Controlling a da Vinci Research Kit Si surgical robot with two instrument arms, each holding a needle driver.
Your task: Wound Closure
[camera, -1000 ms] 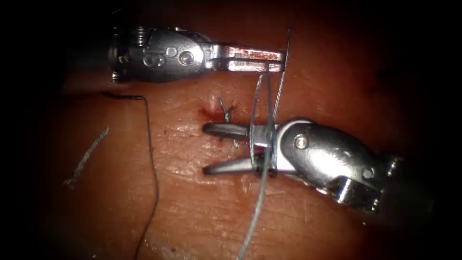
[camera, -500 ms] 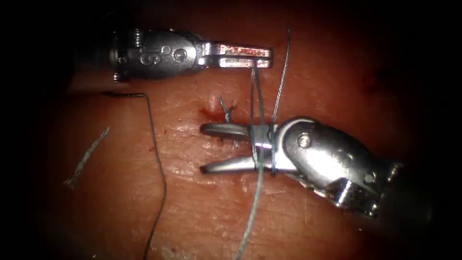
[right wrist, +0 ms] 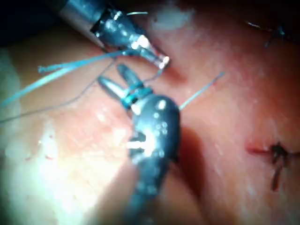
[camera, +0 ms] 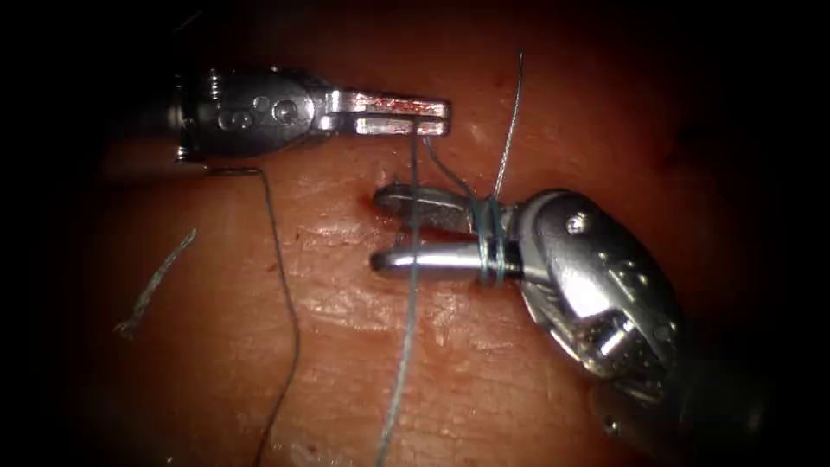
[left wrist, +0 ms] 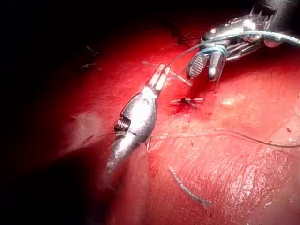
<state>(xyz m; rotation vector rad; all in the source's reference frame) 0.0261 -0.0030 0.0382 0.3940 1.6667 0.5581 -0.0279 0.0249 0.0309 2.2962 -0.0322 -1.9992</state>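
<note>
Endoscope view: left gripper (camera: 432,116) level, clamping thread (camera: 411,259) (right gripper (camera: 379,230) agape).

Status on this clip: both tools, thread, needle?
Left tool jaws shut on the thread. Right tool jaws open, holding nothing, thread wrapped around both. Needle not located. Loose cut end lies on the tissue, left of the cut.

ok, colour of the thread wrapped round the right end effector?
Pale blue-teal thread, looped round the right end effector. Best in the endoscope view.
</note>
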